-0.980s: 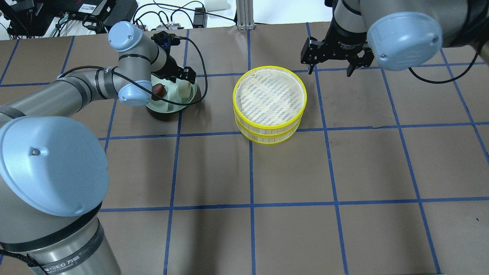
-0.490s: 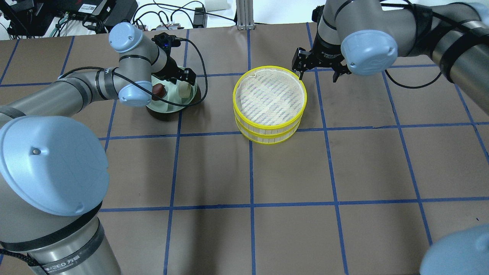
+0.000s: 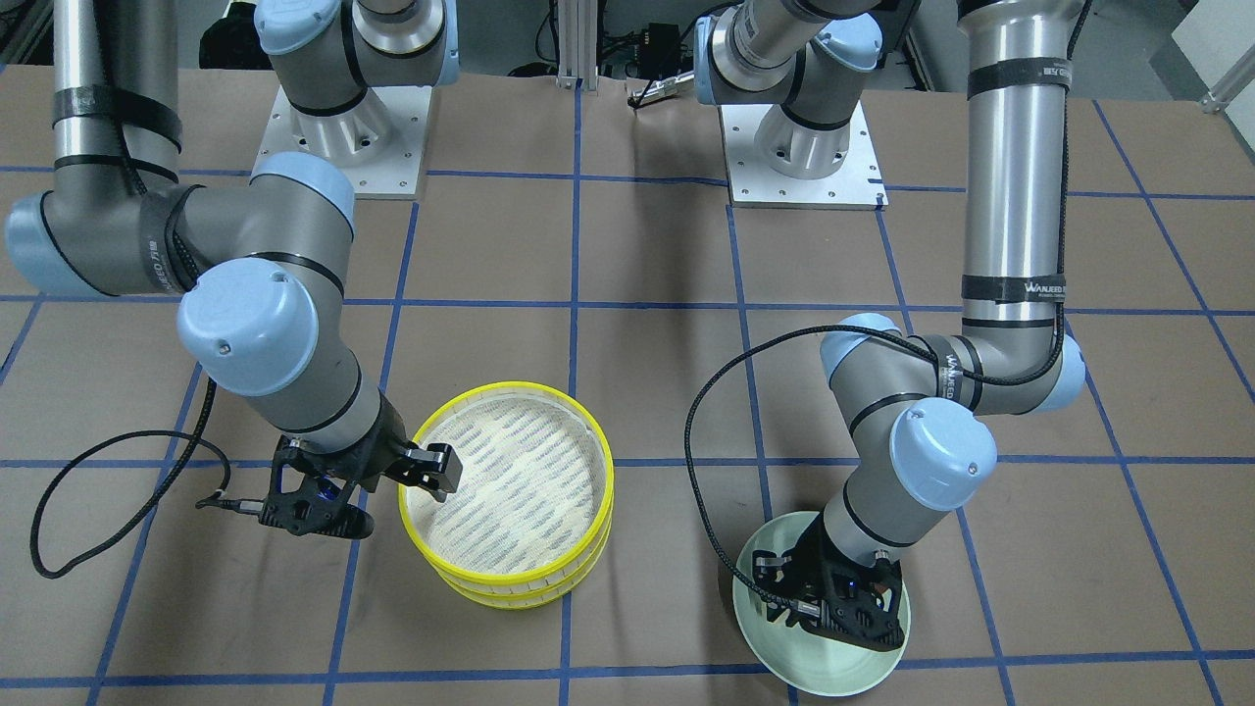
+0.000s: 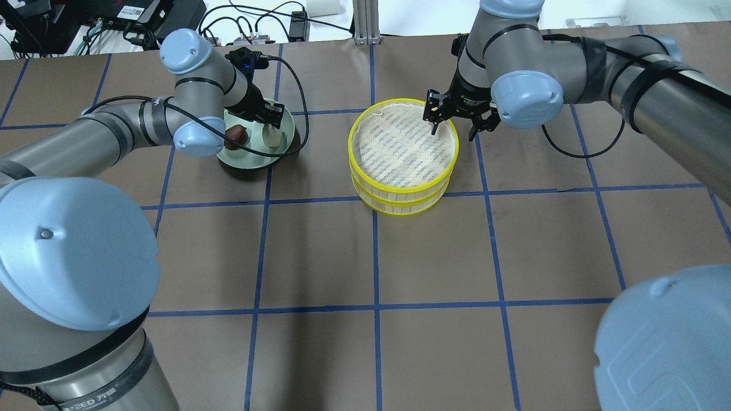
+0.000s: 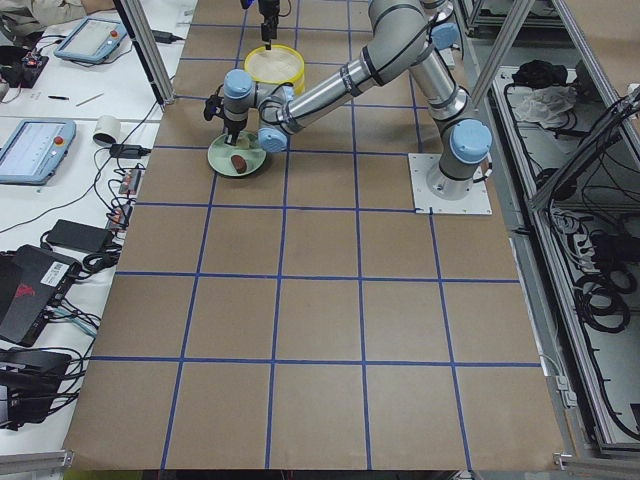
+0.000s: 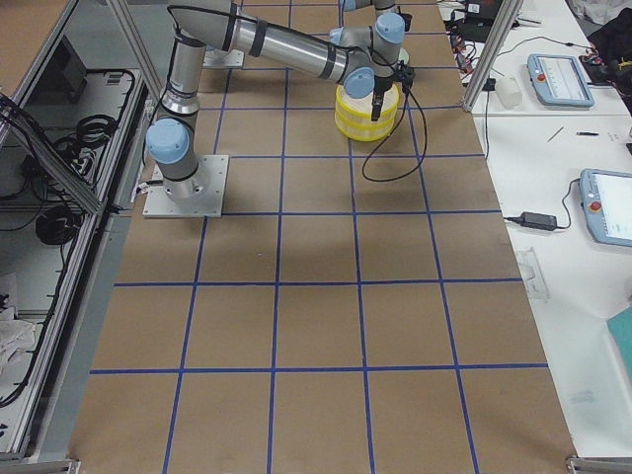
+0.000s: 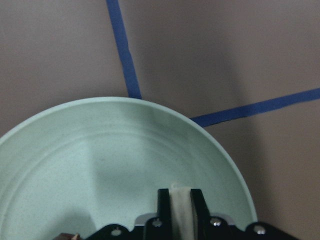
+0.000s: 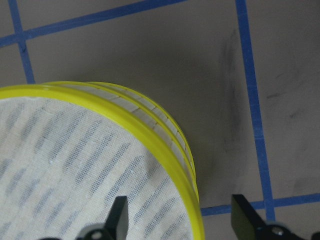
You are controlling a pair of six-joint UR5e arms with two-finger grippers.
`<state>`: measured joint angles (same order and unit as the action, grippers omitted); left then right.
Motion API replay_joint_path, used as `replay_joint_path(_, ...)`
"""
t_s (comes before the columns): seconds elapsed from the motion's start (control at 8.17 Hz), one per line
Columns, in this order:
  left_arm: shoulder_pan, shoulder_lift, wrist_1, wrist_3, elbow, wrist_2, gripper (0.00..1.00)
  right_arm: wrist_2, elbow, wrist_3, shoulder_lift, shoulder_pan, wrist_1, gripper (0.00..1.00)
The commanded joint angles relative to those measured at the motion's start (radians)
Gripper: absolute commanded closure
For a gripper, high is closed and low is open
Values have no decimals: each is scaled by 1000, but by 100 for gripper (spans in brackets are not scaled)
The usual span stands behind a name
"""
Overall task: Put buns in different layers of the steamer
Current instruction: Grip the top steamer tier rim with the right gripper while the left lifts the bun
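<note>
Two yellow-rimmed steamer trays sit stacked mid-table, the top tray [image 4: 402,145] on the lower tray [image 4: 400,204], both empty as far as I can see. My right gripper [image 4: 454,123] is open, one finger inside and one outside the top tray's far right rim [image 8: 165,160]. My left gripper [image 4: 272,121] is down in the pale green plate [image 4: 251,160] and shut on the cream bun [image 7: 181,215], which still sits low in the plate. The reddish-brown bun [image 4: 236,136] lies on the plate beside it.
The brown table is marked with a blue tape grid [image 4: 374,257]. Cables and electronics [image 4: 171,17] lie beyond the far edge. The left wrist cable [image 4: 302,114] loops around the plate's right side.
My right arm has swung in from the far right and come down over the top tray's rim. My left gripper's fingers have closed on the cream bun.
</note>
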<state>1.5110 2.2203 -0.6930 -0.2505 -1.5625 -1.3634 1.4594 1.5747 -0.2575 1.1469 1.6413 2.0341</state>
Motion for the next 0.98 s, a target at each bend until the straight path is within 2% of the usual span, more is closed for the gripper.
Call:
replay_joint_path(0.0,0,-42,-45,13,2,-29,100,6,24,-3,-10,0,3,52)
replay_joint_path(0.12,0,-68,-92,23,7,-33,100,-4,25,-2,-10,0,2,63)
replay_joint_path(0.24,0,-103,-165,63,24,-69,100,4,27,9,-12,0,0,80)
replay_joint_path(0.37,0,-143,-237,95,38,-74,100,10,25,10,-10,0,0,89)
replay_joint_path(0.61,2,-210,-316,128,39,-79,100,16,25,26,-3,0,-27,99)
replay_joint_path(0.86,3,-254,-352,135,38,-79,100,55,8,50,38,-3,-69,100)
